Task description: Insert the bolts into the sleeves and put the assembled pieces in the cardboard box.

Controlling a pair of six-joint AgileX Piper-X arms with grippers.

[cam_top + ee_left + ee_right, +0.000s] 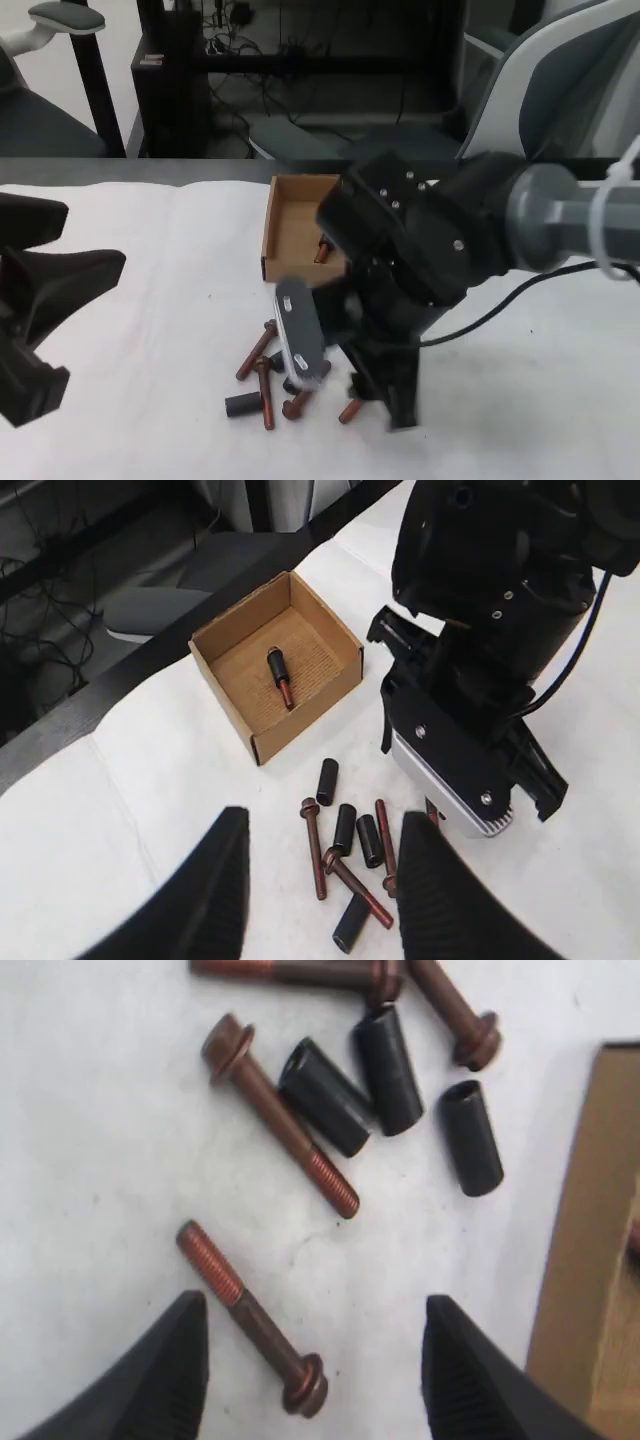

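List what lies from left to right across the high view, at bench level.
left pincer, open → black sleeve lying beside a bolt → cardboard box → right pincer, open

Cardboard box point(310, 715): brown, open-topped, on white counter point(150, 810). Inside, one assembled piece point(279, 677), short black tube on copper shank, lying flat on box floor. Near box, loose cluster: copper flanged bolts point(315, 848) flat, at varied angles. Black sleeves point(345, 829) on sides, two just beside each other, one nearer box.
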